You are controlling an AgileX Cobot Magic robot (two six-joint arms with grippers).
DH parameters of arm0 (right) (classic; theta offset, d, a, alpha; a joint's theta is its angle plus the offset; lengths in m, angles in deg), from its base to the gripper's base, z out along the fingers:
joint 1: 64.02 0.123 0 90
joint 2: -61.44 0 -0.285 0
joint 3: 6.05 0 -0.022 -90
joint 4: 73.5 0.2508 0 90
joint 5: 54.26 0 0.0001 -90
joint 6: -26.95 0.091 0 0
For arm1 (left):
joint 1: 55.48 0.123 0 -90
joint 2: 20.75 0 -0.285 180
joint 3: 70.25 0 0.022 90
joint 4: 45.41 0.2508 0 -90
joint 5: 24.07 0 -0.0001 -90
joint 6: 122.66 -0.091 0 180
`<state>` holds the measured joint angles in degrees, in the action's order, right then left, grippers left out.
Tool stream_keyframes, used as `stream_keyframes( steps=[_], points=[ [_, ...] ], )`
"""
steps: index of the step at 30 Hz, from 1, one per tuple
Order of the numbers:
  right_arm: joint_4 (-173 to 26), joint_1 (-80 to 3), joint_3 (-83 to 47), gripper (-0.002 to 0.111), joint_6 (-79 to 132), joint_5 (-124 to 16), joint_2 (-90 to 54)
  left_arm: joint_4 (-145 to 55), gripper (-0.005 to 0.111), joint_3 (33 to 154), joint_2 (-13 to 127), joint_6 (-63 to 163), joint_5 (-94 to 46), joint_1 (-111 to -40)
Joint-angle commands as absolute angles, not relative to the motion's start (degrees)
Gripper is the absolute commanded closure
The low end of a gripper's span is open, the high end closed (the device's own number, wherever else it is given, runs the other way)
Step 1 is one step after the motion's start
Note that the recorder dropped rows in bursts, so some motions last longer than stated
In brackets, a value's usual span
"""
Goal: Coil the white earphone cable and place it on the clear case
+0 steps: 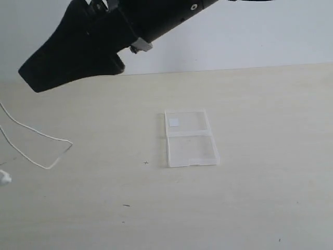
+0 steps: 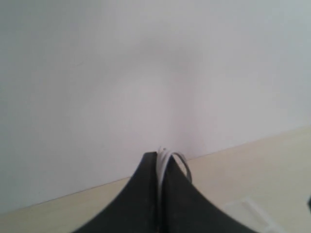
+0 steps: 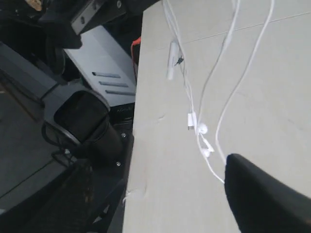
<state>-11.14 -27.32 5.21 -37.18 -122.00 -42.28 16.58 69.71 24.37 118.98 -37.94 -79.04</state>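
The exterior camera stands raised and off the arms. It looks down at a slant across the pale table (image 1: 260, 208) to the white wall (image 1: 260, 36), with the clear case (image 1: 190, 138) mid-picture and a black arm (image 1: 93, 41) close before the lens. The left wrist camera looks almost level along the left gripper (image 2: 161, 158) at that same wall, the table's far edge and a corner of the case. The right wrist camera hangs close over the table's side edge and faces slantwise down past the right gripper's finger (image 3: 262, 194) at the white earphone cable (image 3: 201, 128), which the exterior view catches at its left border.
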Motion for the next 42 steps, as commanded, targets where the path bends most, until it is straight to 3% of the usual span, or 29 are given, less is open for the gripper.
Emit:
stream_keyframes(
  steps=[1, 15, 31, 42],
  points=[
    [-10.1, -24.6, 5.1, 0.036, -39.7, -113.4, -42.6, 18.5, 0.107, 70.3, 24.1, 121.2, -33.7, -78.8],
    [-10.5, -18.0, 5.1, 0.036, -39.4, -96.2, -50.7, 19.3, 0.107, 72.0, 27.0, 121.1, -34.5, -78.8],
    [2.8, -18.0, 5.1, 0.036, -46.6, -97.0, -53.2, 21.1, 0.107, 74.3, 33.7, 121.1, -31.9, -78.8],
    [9.5, -18.0, 5.1, 0.036, -50.6, -94.8, -54.4, 23.4, 0.107, 77.1, 33.8, 126.9, -39.3, -78.8]
  ],
)
